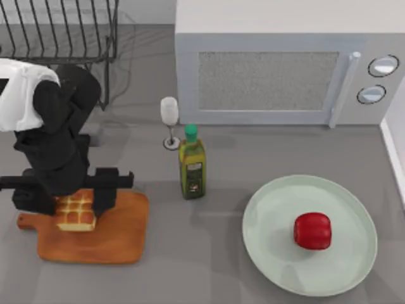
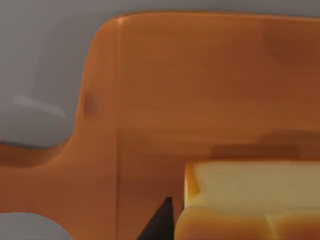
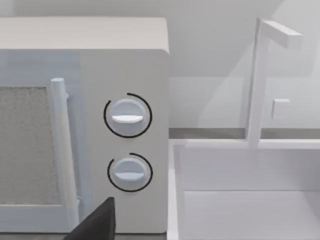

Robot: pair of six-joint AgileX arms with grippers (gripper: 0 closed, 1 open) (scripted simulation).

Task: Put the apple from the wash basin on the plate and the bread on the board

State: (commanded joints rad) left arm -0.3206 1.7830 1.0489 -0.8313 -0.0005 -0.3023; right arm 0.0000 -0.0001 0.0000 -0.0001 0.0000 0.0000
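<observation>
The bread [image 1: 76,213], a golden scored bun loaf, rests on the orange-brown board [image 1: 120,237] at the table's left front. My left gripper [image 1: 74,201] reaches down over it, its fingers [image 1: 104,193] pressed to the loaf's two sides. In the left wrist view one dark fingertip [image 2: 161,220] touches the bread [image 2: 250,200] on the board [image 2: 200,85]. The red apple [image 1: 312,230] lies on the pale green plate [image 1: 272,253] at the right front. My right gripper [image 3: 150,236] is parked facing the microwave and the white wash basin [image 3: 245,200], one finger [image 3: 97,222] showing far off to the side.
A microwave [image 1: 278,69] stands at the back. An olive oil bottle [image 1: 192,166] and a wine glass [image 1: 169,120] stand in the middle, between board and plate. A black wire rack [image 1: 60,31] sits at the back left.
</observation>
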